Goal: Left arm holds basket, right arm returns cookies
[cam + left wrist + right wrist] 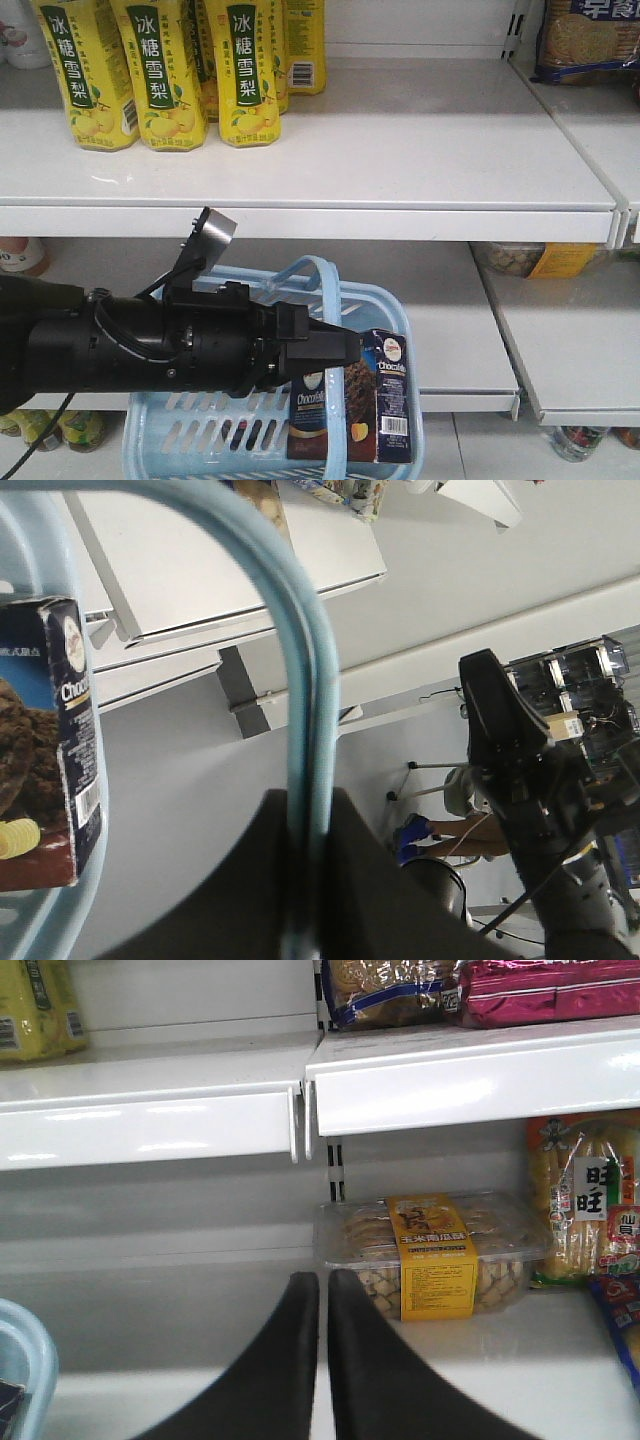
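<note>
1. Left gripper [335,350]: it was clamped on the arched handles [308,680] of the basket [400,300] at lower centre of the front view. The left wrist view showed the handles running between its 2 jaws.

2. Cookies [385,400]: the carton stood upright inside the basket against its right-hand wall. Its long axis was vertical and its printed face was toward the front camera. It sat just right of and below the left gripper.

3. Right gripper [322,1280]: its 2 fingers were drawn together with only a thin slit between them, and they held nothing. It faced a shelf bay holding a clear tub [430,1255]. The basket rim showed only at the lower-left edge of the right wrist view, so the cookies lay down and left of this pincer, well apart from it.

4. Judgement: the left arm was nearer to the cookies but occupied. The right arm [540,810] would have to open its fingers, swing toward lower left and descend on the carton's top end.
</note>
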Motion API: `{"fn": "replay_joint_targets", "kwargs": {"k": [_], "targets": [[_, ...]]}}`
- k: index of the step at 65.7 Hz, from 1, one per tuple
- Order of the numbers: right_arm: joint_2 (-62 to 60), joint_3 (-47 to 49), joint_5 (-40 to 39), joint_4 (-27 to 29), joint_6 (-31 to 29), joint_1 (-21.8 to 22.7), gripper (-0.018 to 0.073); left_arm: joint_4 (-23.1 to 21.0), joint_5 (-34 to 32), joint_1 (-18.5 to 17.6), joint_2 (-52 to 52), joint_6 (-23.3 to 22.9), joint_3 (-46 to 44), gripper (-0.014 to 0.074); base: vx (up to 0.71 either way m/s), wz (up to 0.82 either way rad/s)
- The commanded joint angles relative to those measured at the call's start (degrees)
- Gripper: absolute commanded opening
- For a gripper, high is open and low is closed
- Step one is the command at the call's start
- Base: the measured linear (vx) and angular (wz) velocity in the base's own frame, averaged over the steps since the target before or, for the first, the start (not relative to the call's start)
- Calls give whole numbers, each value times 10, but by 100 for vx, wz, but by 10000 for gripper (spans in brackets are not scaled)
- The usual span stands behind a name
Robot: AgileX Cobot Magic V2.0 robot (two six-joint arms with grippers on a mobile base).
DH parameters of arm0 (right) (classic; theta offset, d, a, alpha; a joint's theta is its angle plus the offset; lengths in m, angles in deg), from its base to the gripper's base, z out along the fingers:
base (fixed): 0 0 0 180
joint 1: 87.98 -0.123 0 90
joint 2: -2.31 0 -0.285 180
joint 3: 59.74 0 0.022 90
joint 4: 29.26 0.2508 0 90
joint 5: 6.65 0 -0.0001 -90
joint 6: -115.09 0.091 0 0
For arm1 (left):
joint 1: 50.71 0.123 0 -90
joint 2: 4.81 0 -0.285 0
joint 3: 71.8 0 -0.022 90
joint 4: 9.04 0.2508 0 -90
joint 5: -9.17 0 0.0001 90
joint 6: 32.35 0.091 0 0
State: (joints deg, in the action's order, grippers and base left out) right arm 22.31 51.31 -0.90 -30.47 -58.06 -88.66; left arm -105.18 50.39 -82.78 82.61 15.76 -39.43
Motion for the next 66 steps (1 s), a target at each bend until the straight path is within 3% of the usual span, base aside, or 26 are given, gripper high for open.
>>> {"fn": "replay_joint_targets", "kwargs": {"k": [1,17,43,56,66], "targets": [[70,51,-26,-6,-7,1,-10,-58,29,-3,-23,5,-22,-3,0,0],[172,90,-43,-6,-7,1,-10,-58,29,-3,-23,5,-22,-3,0,0],[201,90,-68,-5,-7,1,6,-58,29,-3,-23,5,-22,-3,0,0],[201,90,-70,-5,-6,1,118,-58,29,-3,-23,5,-22,-3,0,0],[201,90,-70,-5,-6,1,284,-58,29,-3,-23,5,-22,-3,0,0]]}}
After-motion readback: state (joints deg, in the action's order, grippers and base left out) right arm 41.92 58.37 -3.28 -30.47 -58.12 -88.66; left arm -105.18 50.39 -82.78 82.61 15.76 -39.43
